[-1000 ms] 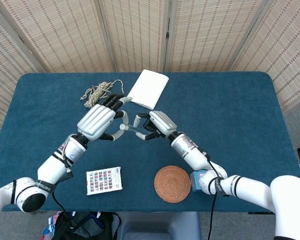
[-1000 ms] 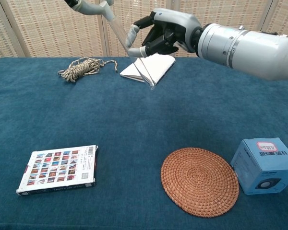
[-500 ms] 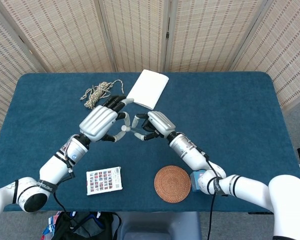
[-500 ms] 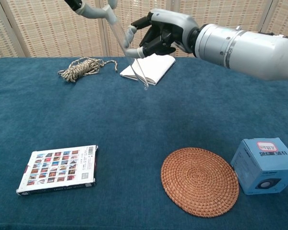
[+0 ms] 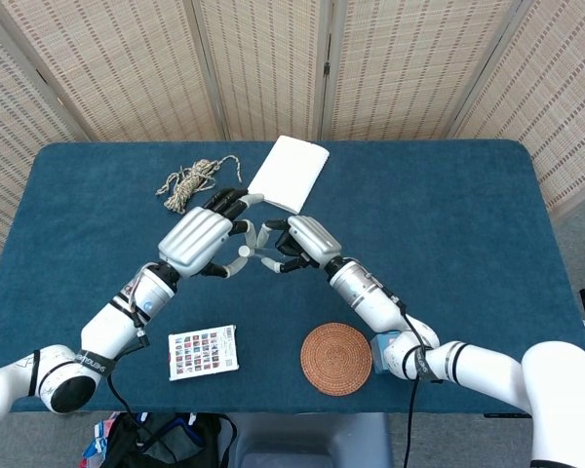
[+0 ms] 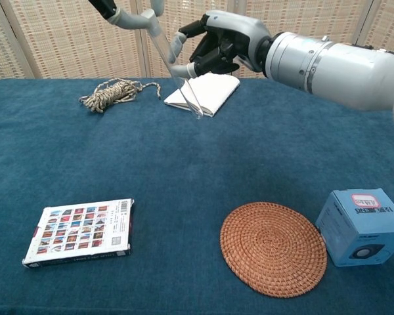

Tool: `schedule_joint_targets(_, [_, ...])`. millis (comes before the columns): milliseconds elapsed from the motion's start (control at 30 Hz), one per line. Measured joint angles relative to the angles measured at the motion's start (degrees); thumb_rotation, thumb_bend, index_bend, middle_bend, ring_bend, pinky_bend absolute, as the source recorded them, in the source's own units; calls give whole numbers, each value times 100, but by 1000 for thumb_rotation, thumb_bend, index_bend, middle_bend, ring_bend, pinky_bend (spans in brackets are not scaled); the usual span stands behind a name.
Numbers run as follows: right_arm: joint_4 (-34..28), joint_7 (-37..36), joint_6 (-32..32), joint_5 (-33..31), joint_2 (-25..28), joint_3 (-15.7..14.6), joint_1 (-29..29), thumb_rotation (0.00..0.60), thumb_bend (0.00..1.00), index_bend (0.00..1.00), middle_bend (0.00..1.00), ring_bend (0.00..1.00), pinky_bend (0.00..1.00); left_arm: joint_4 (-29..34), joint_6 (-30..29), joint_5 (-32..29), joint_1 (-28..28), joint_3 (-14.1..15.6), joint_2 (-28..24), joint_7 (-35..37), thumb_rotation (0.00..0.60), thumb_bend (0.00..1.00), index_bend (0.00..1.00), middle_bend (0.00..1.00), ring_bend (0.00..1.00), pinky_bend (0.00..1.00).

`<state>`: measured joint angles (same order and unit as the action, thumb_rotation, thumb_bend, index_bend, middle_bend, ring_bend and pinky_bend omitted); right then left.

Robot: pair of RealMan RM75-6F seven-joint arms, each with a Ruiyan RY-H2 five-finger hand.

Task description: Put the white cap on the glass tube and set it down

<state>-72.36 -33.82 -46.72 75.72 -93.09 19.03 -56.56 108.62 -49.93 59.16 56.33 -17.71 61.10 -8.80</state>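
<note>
In the head view, both hands meet just above the middle of the frame. The left hand (image 5: 200, 240) and the right hand (image 5: 302, 240) face each other, fingers curled inward, with the white cap (image 5: 243, 252) showing as a small pale dot between their fingertips. Compared with a second ago, the pair has barely moved. Which hand has hold of the cap I cannot tell from here. The coaster (image 5: 336, 359) and the card box (image 5: 203, 351) lie toward the bottom, untouched.

In the chest view, at the top centre, the right hand (image 6: 218, 47) curls its fingers around the glass tube (image 6: 177, 75), which slants down to the right, its lower end hanging free in front of the notebook (image 6: 203, 92). The tube has barely moved since a second ago, its tip then reaching about as low. Only two grey fingertips of the left hand (image 6: 134, 16) show at the upper left, near the tube's top; its grasp is not visible. The capping looks under way, with setting down yet to come. The rope (image 6: 115, 94) lies at the upper left, the blue box (image 6: 361, 226) at the lower right.
</note>
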Motion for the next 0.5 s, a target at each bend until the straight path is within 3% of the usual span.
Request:
schedule_joint_targets(367, [40,-57,-22,26,-27,-10,-15,600,496,847,1000,1000,1000,-49,8,-5,6,17,29,59,600,422,537,76,6,0])
schedule_joint_targets(433, [44,-40,-6,24,-21,-22,-18,600,495,847,1000,1000,1000,-52,15,-7,4,28,23,59,600,419,480,76,5,0])
schedule_joint_targets(500, [47,-7,17,16,-7,-37,-19,600,496,847,1000,1000,1000,-47,47,-18,2,40,-1,63,600,414,344,76,3,0])
